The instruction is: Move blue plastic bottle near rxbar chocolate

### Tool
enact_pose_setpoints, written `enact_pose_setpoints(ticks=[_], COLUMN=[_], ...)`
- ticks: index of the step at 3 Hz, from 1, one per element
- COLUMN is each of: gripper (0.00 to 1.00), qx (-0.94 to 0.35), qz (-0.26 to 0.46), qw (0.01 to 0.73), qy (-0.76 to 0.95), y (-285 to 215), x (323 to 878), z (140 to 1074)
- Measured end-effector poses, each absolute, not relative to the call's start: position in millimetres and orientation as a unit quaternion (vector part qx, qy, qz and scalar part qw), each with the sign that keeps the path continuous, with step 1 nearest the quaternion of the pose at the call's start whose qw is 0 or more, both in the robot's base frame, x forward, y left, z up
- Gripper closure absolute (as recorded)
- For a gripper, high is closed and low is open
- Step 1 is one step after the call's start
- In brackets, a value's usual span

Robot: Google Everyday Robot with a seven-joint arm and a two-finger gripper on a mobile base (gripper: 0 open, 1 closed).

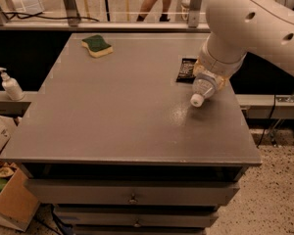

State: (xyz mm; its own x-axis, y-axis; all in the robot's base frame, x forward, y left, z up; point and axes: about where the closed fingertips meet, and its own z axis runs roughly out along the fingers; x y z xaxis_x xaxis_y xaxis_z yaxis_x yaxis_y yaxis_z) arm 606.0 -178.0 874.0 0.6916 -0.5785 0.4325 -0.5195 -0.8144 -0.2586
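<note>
The blue plastic bottle, clear with a white cap, hangs tilted in the camera view, cap pointing down and to the left, just above the right part of the grey table. My gripper is shut around the bottle's body, mostly hidden under my white arm. The rxbar chocolate, a flat dark bar with light lettering, lies on the table just left of and behind the bottle, partly covered by my wrist.
A green-and-yellow sponge lies at the table's back left. A white pump dispenser stands on a ledge to the left. A cardboard box sits on the floor at lower left. The table's right edge is close to the bottle.
</note>
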Motion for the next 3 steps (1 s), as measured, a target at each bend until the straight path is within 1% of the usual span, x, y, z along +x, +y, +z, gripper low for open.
enact_pose_setpoints(ticks=[2, 3], gripper=[1.00, 1.00], qx=[-0.931, -0.935], qz=[-0.240, -0.231], qw=[0.050, 0.047], qy=[0.272, 0.265], y=[-187, -188], x=[633, 636], z=[855, 846])
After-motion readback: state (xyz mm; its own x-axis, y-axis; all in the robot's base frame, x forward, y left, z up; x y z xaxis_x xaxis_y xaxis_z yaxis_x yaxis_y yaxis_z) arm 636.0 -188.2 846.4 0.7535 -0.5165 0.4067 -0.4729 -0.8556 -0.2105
